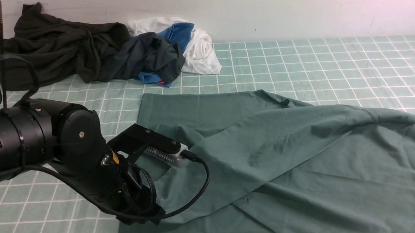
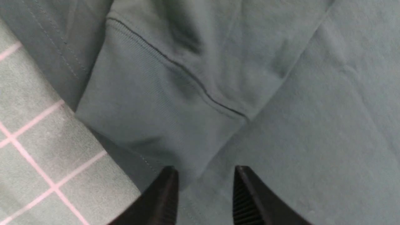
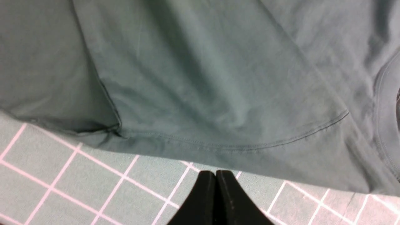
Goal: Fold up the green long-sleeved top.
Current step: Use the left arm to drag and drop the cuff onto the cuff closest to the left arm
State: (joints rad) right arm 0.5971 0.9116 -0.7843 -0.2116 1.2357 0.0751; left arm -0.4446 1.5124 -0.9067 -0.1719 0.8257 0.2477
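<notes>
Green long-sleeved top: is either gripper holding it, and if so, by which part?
Neither holds it: the left gripper is open over the cuff, the right gripper shut with nothing between its fingertips.

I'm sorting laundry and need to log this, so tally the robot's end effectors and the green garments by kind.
Muted green cotton long-sleeved top: 1
Black two-fingered end effectors, left and right: 2
Total: 3
</notes>
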